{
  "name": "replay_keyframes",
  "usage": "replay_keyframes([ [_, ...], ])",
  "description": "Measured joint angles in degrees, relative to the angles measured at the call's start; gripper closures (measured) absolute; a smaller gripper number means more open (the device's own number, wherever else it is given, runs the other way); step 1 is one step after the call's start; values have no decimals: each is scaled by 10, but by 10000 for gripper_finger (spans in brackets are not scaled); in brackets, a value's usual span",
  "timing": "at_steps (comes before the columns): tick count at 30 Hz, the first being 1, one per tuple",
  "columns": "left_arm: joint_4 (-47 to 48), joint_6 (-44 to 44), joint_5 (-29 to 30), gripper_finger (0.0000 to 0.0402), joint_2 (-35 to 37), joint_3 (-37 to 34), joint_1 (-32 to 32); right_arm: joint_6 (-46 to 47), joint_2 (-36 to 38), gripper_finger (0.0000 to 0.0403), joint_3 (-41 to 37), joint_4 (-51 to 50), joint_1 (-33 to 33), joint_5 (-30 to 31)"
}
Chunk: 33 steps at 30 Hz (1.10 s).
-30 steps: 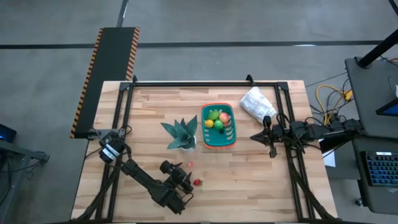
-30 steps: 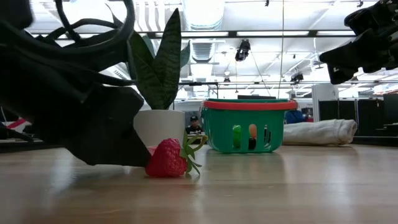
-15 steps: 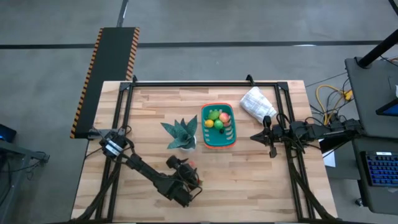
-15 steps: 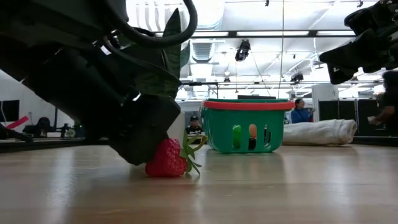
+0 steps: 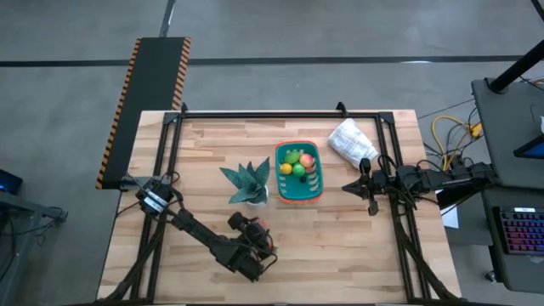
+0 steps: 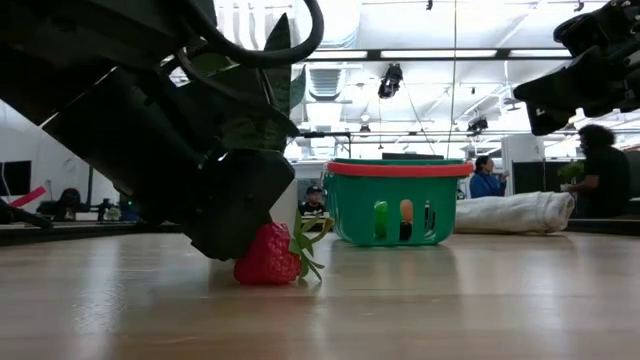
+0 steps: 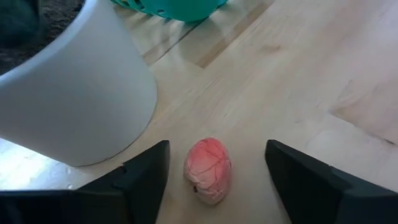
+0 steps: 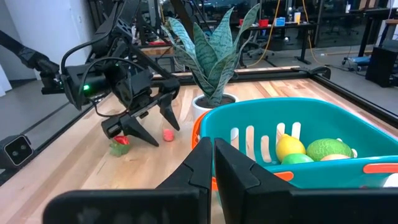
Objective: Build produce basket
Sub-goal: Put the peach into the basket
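Since a second ago your left arm moved only slightly | basket [image 5: 299, 172] mid-table, holding fruit | right gripper [image 5: 371, 188] shut, parked beside basket | left gripper [image 7: 211, 177] jaws spread, straddling pink produce [image 7: 208, 170], long axis between the fingers | strawberry [image 6: 270, 255] beside it, leaves toward basket.

Both arms are finished all in matte black, with looped black cables bundled along the links. The left gripper [image 8: 152, 118] is tipped with tapered black fingers, and a small green light is lit on its wrist.
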<state>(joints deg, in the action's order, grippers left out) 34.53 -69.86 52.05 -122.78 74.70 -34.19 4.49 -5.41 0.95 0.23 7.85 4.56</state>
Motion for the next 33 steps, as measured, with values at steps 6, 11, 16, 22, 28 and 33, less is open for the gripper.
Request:
replay_keyframes([
  [6, -3, 1, -20, 221, 0, 0, 0, 0, 0, 394, 0, 0, 0, 0],
  [11, -2, 4, -26, 286, 2, 0, -5, 0, 0, 394, 0, 0, 0, 0],
  [16, 6, 8, -28, 344, 6, -1, -9, 0, 0, 394, 0, 0, 0, 0],
  [22, 15, 35, -47, 378, 31, -3, -12, 0, 0, 394, 0, 0, 0, 0],
  [28, 4, 80, -40, 378, 92, -3, -21, 0, 0, 394, 0, 0, 0, 0],
  [33, -19, 154, -33, 378, 140, 1, -26, 0, 0, 394, 0, 0, 0, 0],
])
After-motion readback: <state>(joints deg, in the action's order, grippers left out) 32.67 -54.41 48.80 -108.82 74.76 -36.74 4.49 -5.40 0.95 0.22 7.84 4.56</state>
